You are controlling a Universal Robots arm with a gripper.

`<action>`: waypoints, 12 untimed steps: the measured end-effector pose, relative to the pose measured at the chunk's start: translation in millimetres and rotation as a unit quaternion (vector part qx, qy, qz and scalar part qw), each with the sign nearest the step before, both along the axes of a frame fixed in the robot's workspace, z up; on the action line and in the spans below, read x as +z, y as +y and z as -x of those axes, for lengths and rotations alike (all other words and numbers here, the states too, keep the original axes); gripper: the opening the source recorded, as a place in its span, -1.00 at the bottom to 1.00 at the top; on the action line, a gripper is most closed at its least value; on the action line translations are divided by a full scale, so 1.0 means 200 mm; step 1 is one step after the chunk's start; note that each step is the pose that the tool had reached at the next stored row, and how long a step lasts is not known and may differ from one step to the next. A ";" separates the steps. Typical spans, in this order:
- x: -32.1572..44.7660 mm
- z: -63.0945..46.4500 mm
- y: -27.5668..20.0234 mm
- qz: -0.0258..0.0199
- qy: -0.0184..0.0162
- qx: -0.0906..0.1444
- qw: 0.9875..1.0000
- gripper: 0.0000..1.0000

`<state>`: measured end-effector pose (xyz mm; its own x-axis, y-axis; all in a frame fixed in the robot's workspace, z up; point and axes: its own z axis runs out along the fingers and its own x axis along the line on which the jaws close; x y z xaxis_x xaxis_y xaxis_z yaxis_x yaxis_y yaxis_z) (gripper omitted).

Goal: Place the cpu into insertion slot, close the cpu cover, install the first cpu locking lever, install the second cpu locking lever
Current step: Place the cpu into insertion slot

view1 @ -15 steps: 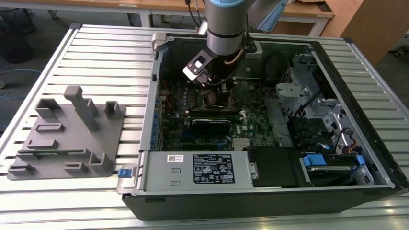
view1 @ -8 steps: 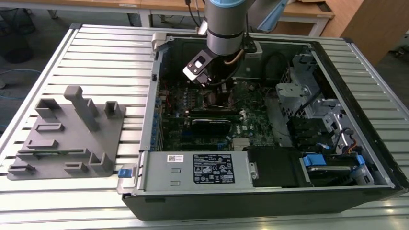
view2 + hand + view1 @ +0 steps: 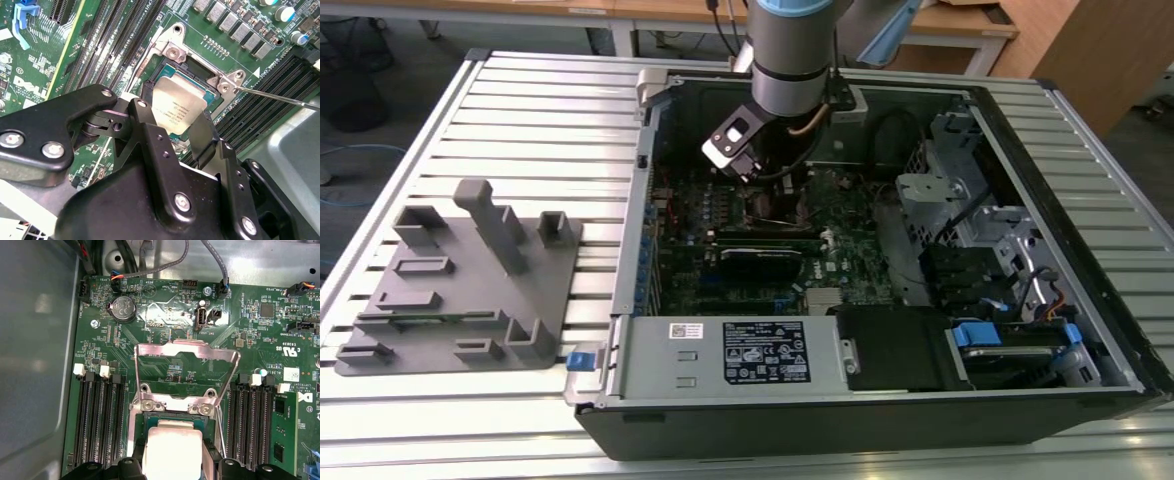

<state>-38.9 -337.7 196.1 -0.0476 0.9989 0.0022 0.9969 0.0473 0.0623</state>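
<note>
Gripper point(image 3: 175, 122) fingers point(image 3: 145, 120) were clamped on opposite edges of the cpu point(image 3: 180, 102), held at the insertion slot point(image 3: 167, 74); the cpu cover point(image 3: 155, 348) stood raised open.

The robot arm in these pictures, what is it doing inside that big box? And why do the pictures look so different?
That box is an opened computer lying on a slatted metal table. The exterior view looks from outside: the robot arm reaches down into the computer, and a grey holder tray sits on that view's left. The two wrist views come from cameras riding on the arm, so they look closely at the green circuit board. There the black pincer holds the cpu, a small silvery square chip, at the insertion slot. The cpu cover, a thin metal frame, is flipped open.
</note>
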 end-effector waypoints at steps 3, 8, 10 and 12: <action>0.000 0.00 0.000 0.000 0.000 0.000 1.000 0.06; 0.000 0.00 0.000 0.000 0.000 0.000 1.000 0.06; 0.000 0.00 0.000 0.000 0.000 0.000 1.000 0.06; 0.000 0.00 0.000 0.000 0.000 0.000 1.000 0.06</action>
<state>-38.9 -337.8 196.0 -0.0476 0.9989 0.0022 0.9969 0.0473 0.0622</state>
